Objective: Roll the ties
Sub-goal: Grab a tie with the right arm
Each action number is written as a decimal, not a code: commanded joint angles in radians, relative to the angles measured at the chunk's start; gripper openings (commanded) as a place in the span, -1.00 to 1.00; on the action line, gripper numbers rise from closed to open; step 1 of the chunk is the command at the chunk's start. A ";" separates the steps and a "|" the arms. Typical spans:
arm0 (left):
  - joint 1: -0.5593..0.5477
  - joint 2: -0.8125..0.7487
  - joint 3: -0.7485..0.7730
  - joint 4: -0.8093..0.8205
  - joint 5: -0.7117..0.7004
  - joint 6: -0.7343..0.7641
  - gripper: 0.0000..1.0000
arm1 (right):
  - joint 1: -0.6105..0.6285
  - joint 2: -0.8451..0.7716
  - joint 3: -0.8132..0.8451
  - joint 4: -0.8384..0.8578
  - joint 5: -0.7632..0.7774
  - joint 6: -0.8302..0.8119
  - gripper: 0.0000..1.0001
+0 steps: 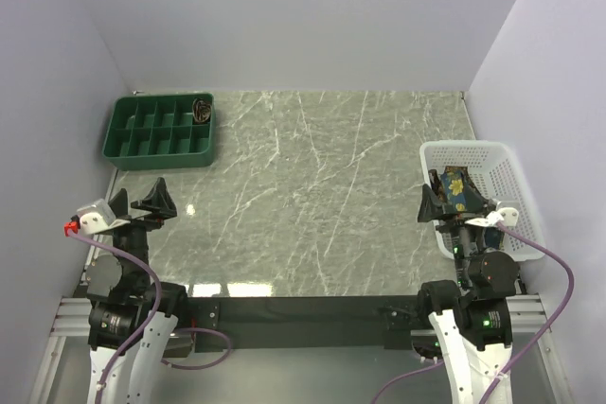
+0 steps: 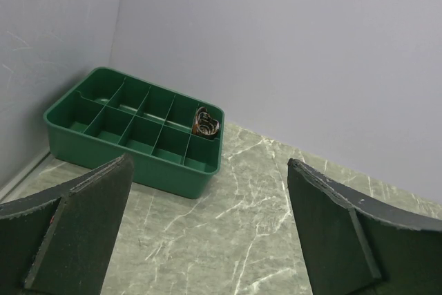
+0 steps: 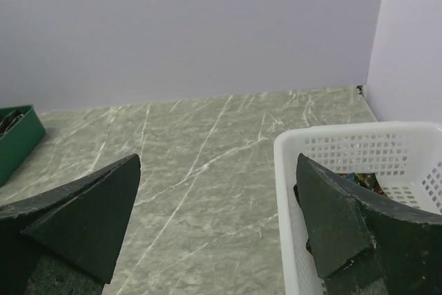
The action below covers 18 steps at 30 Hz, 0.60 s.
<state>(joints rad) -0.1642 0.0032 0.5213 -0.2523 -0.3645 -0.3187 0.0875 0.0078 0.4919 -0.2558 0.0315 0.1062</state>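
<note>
Both pincers are seen spread wide with nothing held between their fingers: the left pincer (image 1: 138,202) is poised above the near left part of the surface (image 1: 312,186), and the right pincer (image 1: 457,206) is poised at the near left edge of the white mesh basket (image 1: 473,148), with one finger outside the basket's left wall and the other above its interior. A dark navy tie (image 1: 454,185) printed with yellow flowers is bundled loosely inside the basket, toward its near left part, directly beneath the right pincer; from the right wrist view only a small dark, colour-flecked patch of it can be made out behind the right finger, and whether more ties lie under it cannot be told. A brown rolled tie (image 2: 205,123) with a pale pattern is stood in the compartment at the far right corner of the green tray (image 1: 161,154), its spiral turned upward. The tray is divided into two rows of compartments and is set at the far left of the surface, close to the corner of the walls. The basket is placed at the right edge of the surface, against the right wall. Tray and basket are kept well apart by a broad stretch of grey-green marbled surface, enclosed on three sides by plain pale walls.
</note>
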 commanded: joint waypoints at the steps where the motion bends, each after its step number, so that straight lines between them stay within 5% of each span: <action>1: 0.006 -0.025 0.014 0.019 -0.002 0.006 0.99 | 0.009 -0.049 0.040 0.015 0.041 0.003 1.00; 8: 0.006 -0.019 0.028 0.010 -0.008 -0.039 0.99 | 0.009 -0.012 0.063 -0.008 0.083 0.004 1.00; 18: 0.002 0.004 0.023 -0.035 -0.008 -0.165 0.99 | 0.009 0.367 0.236 -0.115 0.223 0.046 1.00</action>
<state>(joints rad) -0.1642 0.0090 0.5320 -0.2970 -0.3969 -0.4408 0.0895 0.2481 0.6559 -0.3191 0.1703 0.1307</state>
